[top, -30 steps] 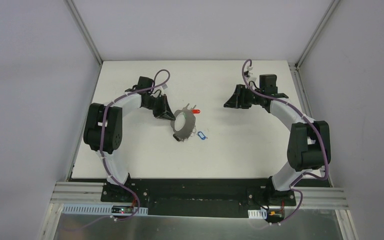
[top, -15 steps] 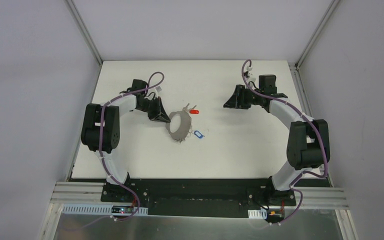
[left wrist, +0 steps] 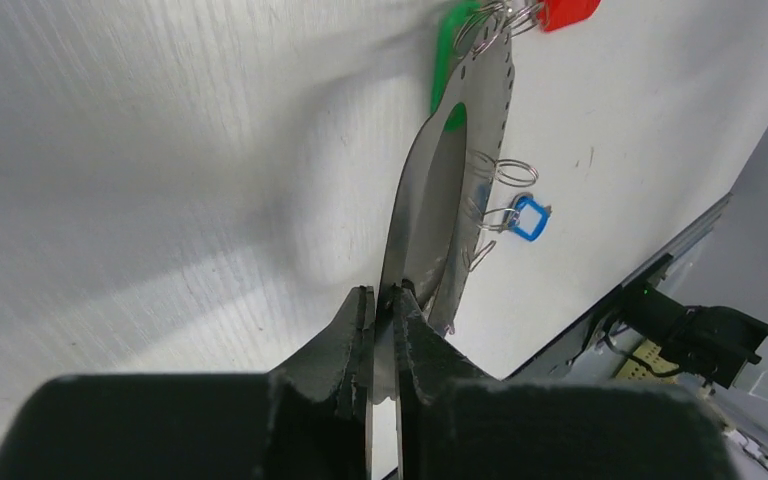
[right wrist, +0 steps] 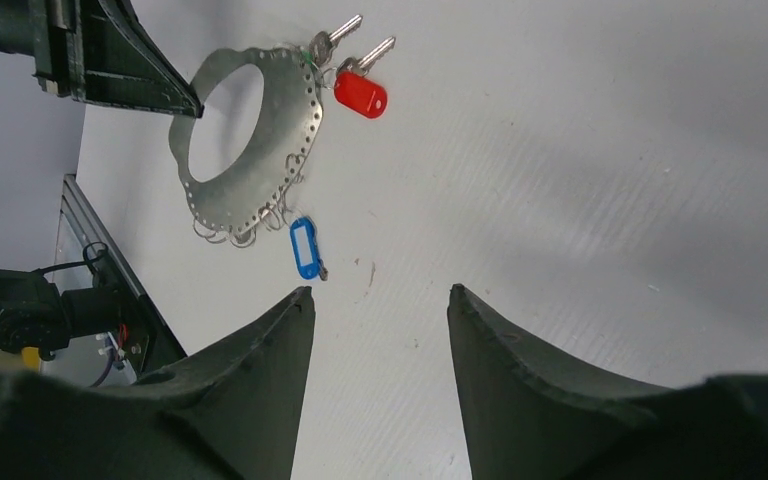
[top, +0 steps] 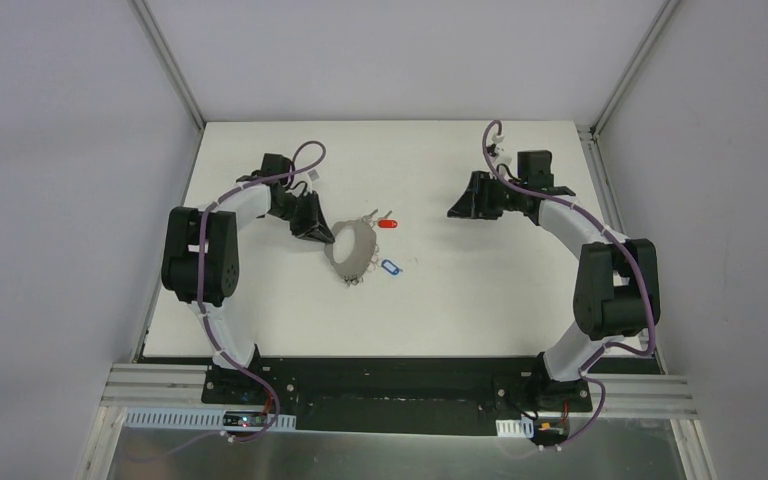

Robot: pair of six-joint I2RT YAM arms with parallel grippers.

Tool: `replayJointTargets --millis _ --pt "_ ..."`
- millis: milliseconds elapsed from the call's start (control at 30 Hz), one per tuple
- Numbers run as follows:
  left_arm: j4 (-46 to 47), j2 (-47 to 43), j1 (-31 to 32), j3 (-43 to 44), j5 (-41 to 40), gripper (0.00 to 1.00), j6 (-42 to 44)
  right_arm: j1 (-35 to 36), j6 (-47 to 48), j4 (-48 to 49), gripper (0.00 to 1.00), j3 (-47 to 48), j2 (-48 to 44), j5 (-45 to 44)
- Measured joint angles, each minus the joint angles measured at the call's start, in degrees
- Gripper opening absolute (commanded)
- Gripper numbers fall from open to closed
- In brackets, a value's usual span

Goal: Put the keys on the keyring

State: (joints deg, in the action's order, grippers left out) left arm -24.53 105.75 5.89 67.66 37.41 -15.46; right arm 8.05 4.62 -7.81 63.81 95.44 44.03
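Note:
The keyring [top: 352, 247] is a wide flat grey metal ring with small wire loops along its rim. My left gripper [top: 322, 235] is shut on its left edge [left wrist: 382, 295], and the keyring [left wrist: 440, 190] stands tilted up from the table. At its far end hang a red-tagged key [top: 388, 223] [right wrist: 361, 94] and a green tag [left wrist: 447, 50]. A blue-tagged key [top: 391, 267] [right wrist: 304, 247] lies by the ring's near-right rim; whether it is attached I cannot tell. My right gripper [top: 457, 208] [right wrist: 380, 292] hovers open and empty to the right.
The white table [top: 480, 300] ends in metal frame posts at the back corners. A black base rail [top: 390, 375] runs along the near edge. The left arm's purple cable [top: 305, 155] loops above its wrist.
The left arm has drawn back to the left, pulling the keyring, the red-tagged key and the blue-tagged key along with it. The right arm has not moved.

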Motion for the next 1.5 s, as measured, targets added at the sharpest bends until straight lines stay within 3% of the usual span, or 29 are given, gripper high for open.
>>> replayJointTargets --millis 267,600,900,1067,1200,1500 --pt "-0.1 1.1 -0.4 7.3 -2.6 0.01 -1.1 0.0 3.1 -2.8 0.55 -1.8 -3.5 -1.2" --pt "-1.0 3.0 -0.4 8.8 -8.0 0.19 -0.7 -0.1 5.4 -4.1 0.55 -6.2 -9.7 -1.6" --pt "-5.6 1.0 -1.5 7.1 -13.7 0.57 4.2 -0.1 6.8 -6.6 0.66 -8.5 -16.3 -3.4" --pt "-7.5 -3.7 -2.5 5.4 -15.9 0.75 7.5 -0.1 8.1 -7.2 0.75 -9.4 -21.4 -6.0" --pt "-8.0 -9.6 -3.2 3.3 -18.4 0.84 10.3 -0.2 9.0 -8.1 0.99 -10.2 -24.2 -8.8" --pt "-7.2 -31.6 -4.1 -5.2 -25.1 0.99 16.6 -0.8 9.2 -9.4 1.00 -10.3 -28.2 -16.7"
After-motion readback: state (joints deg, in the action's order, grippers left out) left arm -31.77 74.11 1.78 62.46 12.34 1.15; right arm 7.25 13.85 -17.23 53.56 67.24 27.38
